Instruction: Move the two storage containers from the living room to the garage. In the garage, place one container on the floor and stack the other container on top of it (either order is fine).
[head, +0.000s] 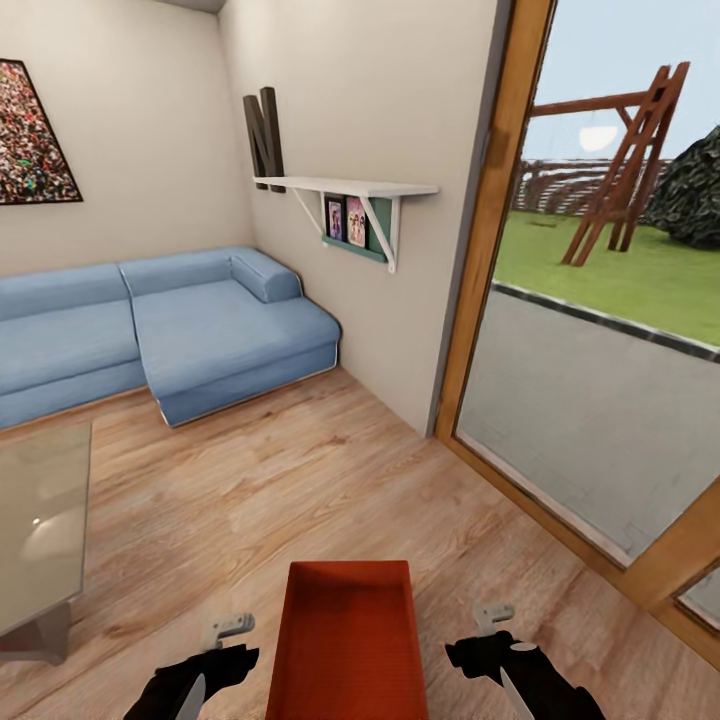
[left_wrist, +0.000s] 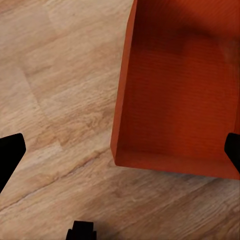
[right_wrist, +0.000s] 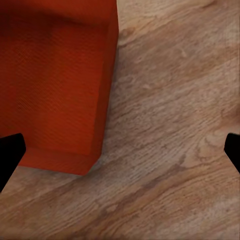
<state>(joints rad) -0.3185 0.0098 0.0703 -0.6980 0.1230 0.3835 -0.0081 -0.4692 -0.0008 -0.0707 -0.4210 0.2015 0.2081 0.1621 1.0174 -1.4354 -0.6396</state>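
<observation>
Item: storage container, sitting bottom centre on the plank floor, long axis running away. Left gripper and right gripper flanking it equally, both gaping wide, empty.

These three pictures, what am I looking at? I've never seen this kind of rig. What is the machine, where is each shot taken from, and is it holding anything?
This is a simulated wheeled robot with two arms, steered by a person. The big picture comes from a camera on its head, looking down over both arms: the left gripper and the right gripper sit low in the picture, either side of an orange-red storage container standing on the wood plank floor.

The two smaller pictures come from cameras by each gripper. Both show that container from above, open-topped and empty, with each gripper's dark fingertips spread wide at the picture's edges.

Nothing is held: both grippers are open, beside the container and apart from it.

Around it are a blue sofa, a glass-topped table, a wall shelf and a glass door onto a yard.
</observation>
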